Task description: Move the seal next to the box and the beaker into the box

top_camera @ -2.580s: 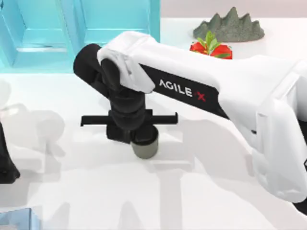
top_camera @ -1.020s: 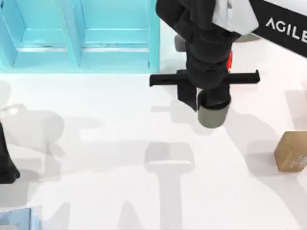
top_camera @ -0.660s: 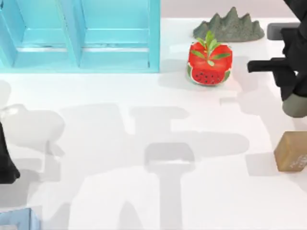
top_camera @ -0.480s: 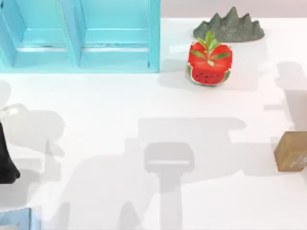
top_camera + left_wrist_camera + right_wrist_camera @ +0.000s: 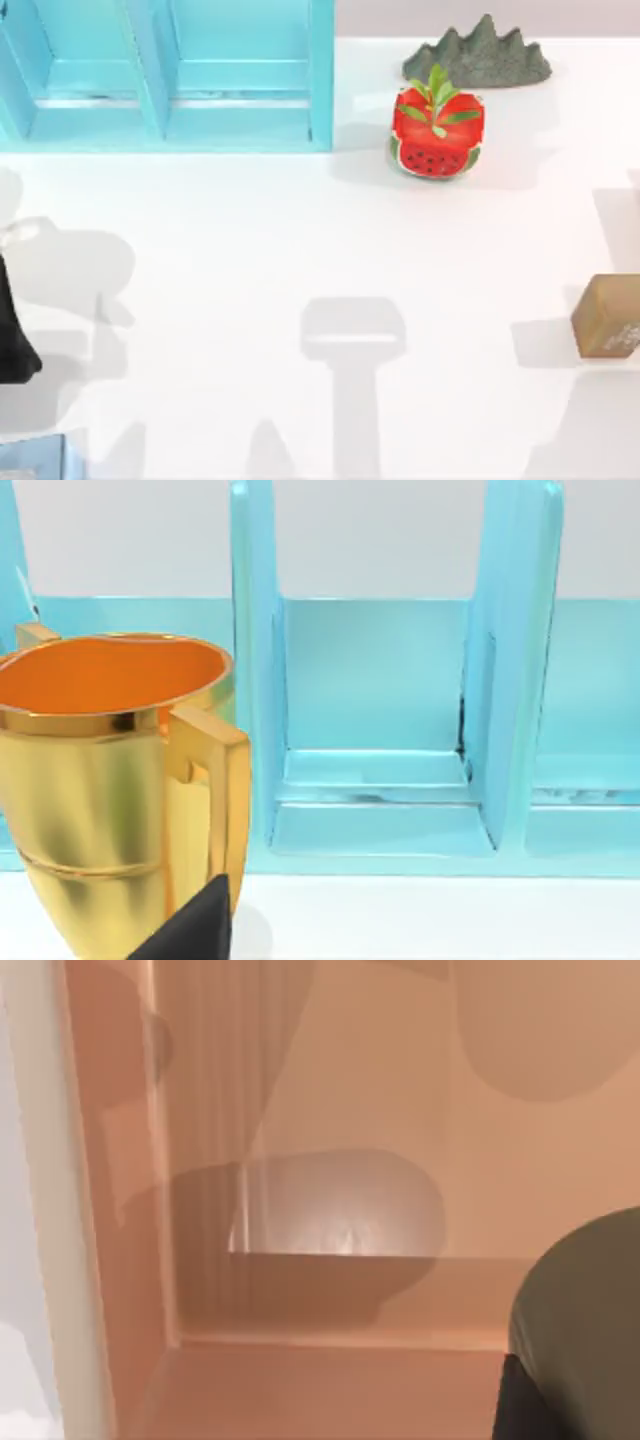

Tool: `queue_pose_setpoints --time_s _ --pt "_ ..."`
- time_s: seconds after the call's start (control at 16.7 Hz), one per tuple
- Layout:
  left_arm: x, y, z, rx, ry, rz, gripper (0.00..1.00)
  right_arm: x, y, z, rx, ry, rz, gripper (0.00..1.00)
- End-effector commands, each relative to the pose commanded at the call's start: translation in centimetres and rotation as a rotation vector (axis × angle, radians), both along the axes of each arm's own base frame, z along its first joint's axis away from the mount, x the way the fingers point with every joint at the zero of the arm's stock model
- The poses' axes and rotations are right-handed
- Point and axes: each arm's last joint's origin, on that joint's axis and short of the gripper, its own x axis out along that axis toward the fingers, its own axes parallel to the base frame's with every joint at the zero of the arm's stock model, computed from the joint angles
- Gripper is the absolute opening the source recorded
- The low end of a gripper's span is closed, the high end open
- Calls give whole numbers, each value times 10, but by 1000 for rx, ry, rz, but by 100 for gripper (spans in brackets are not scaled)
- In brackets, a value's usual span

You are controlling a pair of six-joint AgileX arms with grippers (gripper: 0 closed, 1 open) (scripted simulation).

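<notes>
The seal sits upright on the white surface at the far right edge of the top view, nothing touching it. Well behind it, toward the middle, stands a red watermelon pot with green leaves, and behind that a grey rock. A blue rack with open bays fills the back left.

In the right wrist view the beaker hangs above the inside of a peach-coloured box — its wall and floor lie just below. A dark bit of the right claw shows beside the beaker; whether it is clamped on the beaker I cannot tell.

The left arm is parked at the left edge. Its wrist view faces the rack, a gold cup close by — claw state unclear.
</notes>
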Motion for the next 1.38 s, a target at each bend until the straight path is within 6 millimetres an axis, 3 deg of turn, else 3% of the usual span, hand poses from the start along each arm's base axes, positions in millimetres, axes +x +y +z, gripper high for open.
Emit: queue_pose_setpoints --time_s 0.12,0.48,0.96,1.26,1.38 --pt "0 0 0 0 0 0 100 -8 -2 -1 -1 -6 0 0" --pt "0 0 0 0 0 0 100 -7 -3 -5 -2 -4 -1 0" --pt "0 0 0 0 0 0 100 -5 -9 -61 -2 -9 -1 0" --pt "0 0 0 0 0 0 100 -5 -9 -66 -1 -6 0 0" --pt "0 0 0 0 0 0 100 -5 -9 -66 -1 -6 0 15"
